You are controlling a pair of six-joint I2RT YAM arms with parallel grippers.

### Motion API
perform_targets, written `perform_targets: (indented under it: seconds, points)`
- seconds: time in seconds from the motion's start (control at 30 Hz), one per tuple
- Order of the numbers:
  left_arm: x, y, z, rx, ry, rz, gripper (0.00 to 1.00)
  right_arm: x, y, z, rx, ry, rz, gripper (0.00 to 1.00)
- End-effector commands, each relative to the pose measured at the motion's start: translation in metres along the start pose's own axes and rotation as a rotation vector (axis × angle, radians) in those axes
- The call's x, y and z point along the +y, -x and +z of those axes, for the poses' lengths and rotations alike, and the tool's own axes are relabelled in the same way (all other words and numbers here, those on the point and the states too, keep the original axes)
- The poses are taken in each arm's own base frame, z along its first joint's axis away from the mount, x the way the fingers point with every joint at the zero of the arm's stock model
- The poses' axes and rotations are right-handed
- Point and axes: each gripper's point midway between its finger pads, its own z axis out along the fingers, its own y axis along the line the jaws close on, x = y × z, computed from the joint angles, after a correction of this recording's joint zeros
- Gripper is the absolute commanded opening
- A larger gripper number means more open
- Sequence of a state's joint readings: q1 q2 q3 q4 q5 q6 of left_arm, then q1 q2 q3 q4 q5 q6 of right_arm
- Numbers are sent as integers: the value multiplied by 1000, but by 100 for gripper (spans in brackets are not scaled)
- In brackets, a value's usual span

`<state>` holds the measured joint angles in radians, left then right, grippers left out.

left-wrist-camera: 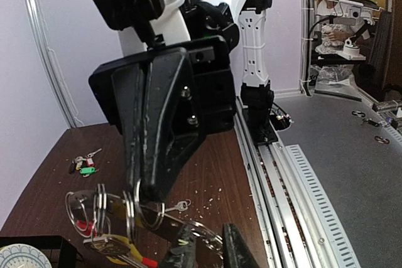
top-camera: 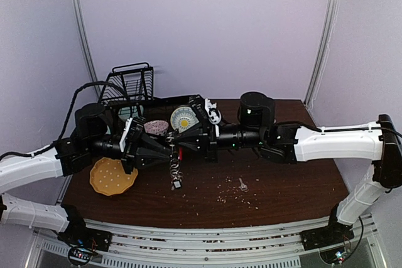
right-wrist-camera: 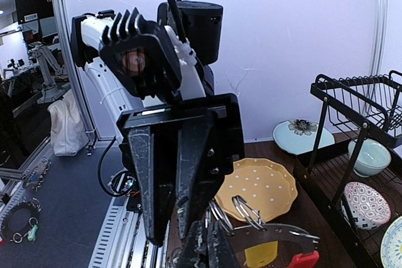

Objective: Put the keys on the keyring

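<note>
My left fingers (left-wrist-camera: pixel 233 252) are open beside the silvery metal keyring (left-wrist-camera: pixel 129 208) with its curved red clip, held above the dark wooden worktop (top-camera: pixel 282 186) so the chain dangles. My right fingers (left-wrist-camera: pixel 164 142) clamp a ring opposite, holding it up. One small silver key (top-camera: pixel 242 184) lies loose further right.

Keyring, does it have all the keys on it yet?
Not yet. A yellow-tagged key seems to hang on the keyring already. The left pincer is open and the right pincer grips its rings in the air. Left to do: one loose key and a small tagged bunch lie on the table.
</note>
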<state>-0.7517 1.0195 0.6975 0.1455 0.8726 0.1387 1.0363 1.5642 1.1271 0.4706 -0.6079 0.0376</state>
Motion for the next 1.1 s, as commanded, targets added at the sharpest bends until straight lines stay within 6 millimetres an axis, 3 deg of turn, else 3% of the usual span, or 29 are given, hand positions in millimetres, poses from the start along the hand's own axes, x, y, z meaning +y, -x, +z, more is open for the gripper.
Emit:
perform_targets:
  seconds: [0.0, 0.43, 0.9, 1.07]
  points:
    - [14, 11, -4, -16, 85, 30, 19, 8, 36, -12, -100, 9, -42, 0]
    - [11, 30, -5, -104, 72, 21, 19, 16, 28, -7, -77, 43, -49, 0]
    - [25, 25, -6, -77, 153, 12, 17, 32, 21, -3, -52, 122, -68, 0]
    - [13, 29, -6, -107, 92, 20, 17, 22, 21, 0, -52, 63, -61, 0]
